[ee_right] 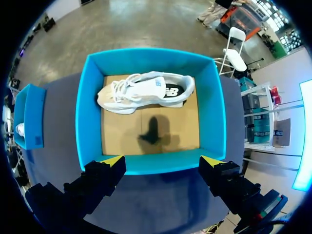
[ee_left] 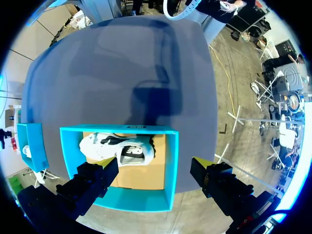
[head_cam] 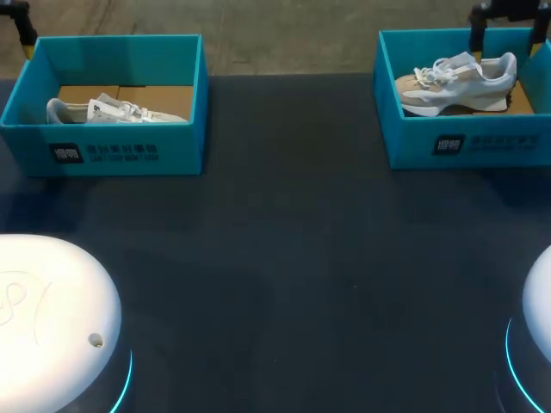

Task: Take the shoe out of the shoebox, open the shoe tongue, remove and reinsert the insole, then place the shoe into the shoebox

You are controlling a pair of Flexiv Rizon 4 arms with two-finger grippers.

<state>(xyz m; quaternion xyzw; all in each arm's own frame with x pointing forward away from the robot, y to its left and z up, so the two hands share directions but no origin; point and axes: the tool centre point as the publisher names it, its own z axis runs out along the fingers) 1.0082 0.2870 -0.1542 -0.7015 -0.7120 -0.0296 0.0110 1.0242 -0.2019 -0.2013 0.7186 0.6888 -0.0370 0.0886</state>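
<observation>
Two blue shoeboxes stand at the table's far side, each with a white and beige shoe lying inside. The left box (head_cam: 120, 151) holds a shoe (head_cam: 112, 110) against its front wall. The right box (head_cam: 482, 142) holds a shoe (head_cam: 456, 82) upright on its sole. My left gripper (head_cam: 19, 26) hangs open above the left box's far left corner. Seen from the left wrist, its gripper (ee_left: 156, 168) straddles the box's right wall, with the shoe (ee_left: 117, 148) ahead. My right gripper (head_cam: 508, 39) hangs open over the right box's far wall. From the right wrist, its gripper (ee_right: 162, 163) straddles the box's (ee_right: 87, 117) near wall, and the shoe (ee_right: 146, 90) lies ahead.
The dark table (head_cam: 284, 258) stretches between and in front of the boxes. The white rounded arm bases (head_cam: 52, 318) (head_cam: 538, 318) sit at its near corners. The other box (ee_right: 29, 117) shows off to the side in the right wrist view.
</observation>
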